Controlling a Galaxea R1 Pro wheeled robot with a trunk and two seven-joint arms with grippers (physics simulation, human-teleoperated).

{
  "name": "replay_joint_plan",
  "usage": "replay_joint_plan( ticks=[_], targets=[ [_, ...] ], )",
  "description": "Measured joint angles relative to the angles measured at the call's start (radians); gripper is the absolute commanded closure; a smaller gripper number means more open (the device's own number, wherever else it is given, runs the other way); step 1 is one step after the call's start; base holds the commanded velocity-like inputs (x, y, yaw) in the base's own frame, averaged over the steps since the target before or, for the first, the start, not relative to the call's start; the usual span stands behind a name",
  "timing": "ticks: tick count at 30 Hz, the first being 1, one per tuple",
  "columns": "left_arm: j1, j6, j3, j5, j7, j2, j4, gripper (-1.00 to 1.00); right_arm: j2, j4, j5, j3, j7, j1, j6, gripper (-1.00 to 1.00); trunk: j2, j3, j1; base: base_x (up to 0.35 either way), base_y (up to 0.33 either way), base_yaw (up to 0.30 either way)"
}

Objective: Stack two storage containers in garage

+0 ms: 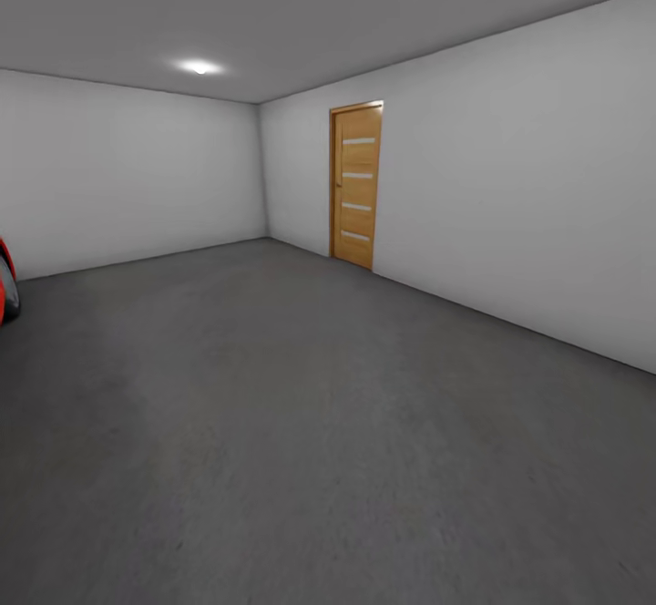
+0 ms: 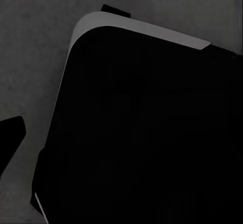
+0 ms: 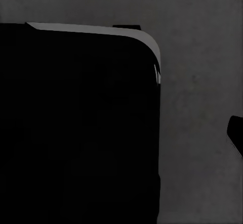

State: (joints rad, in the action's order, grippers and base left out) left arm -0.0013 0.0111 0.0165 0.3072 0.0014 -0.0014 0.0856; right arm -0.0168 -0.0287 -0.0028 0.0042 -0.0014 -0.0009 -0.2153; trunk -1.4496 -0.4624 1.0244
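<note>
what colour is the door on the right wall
Light orange-brown wood with pale horizontal strips, the door shows best in the head view.

Dark grey mottled floor [image 1: 301,423], pale grey walls [image 1: 510,186], wood-plank door [image 1: 356,186], red car [image 1: 5,291]

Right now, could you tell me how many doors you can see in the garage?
1. A wooden door stands shut in the right-hand wall, near the far corner. Other doors may lie outside the head view, behind or beside the robot.
</note>
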Motion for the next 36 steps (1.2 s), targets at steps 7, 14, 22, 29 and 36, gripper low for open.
replay_joint_plan(
  ticks=[7, 14, 22, 29, 36],
  targets=[
    [0.0, 0.0, 0.0, 0.0, 0.0, 0.0, 0.0, -1.0, 0.0, 0.0, 0.0, 0.0, 0.0, 0.0, 0.0, -1.0, 0.0, 0.0, 0.0, 0.323, 0.0, 0.0],
    [0.0, 0.0, 0.0, 0.0, 0.0, 0.001, 0.0, -1.0, 0.0, 0.0, 0.0, 0.0, 0.0, 0.0, 0.0, -1.0, 0.0, 0.0, 0.0, 0.323, 0.0, 0.0],
    [0.0, 0.0, 0.001, 0.0, 0.0, 0.003, 0.0, -1.0, 0.0, 0.0, 0.0, 0.0, 0.0, 0.0, 0.0, -1.0, 0.0, 0.0, 0.0, 0.323, 0.0, 0.0],
    [0.0, 0.0, 0.0, 0.0, 0.0, 0.001, 0.0, -1.0, 0.0, 0.0, 0.0, 0.0, 0.0, 0.0, 0.0, -1.0, 0.0, 0.0, 0.0, 0.323, 0.0, 0.0],
    [0.0, 0.0, 0.0, -0.001, 0.0, 0.002, 0.0, -1.0, 0.0, 0.0, 0.0, 0.0, 0.0, 0.0, 0.0, -1.0, 0.0, 0.0, 0.0, 0.323, 0.0, 0.0]
  ],
)
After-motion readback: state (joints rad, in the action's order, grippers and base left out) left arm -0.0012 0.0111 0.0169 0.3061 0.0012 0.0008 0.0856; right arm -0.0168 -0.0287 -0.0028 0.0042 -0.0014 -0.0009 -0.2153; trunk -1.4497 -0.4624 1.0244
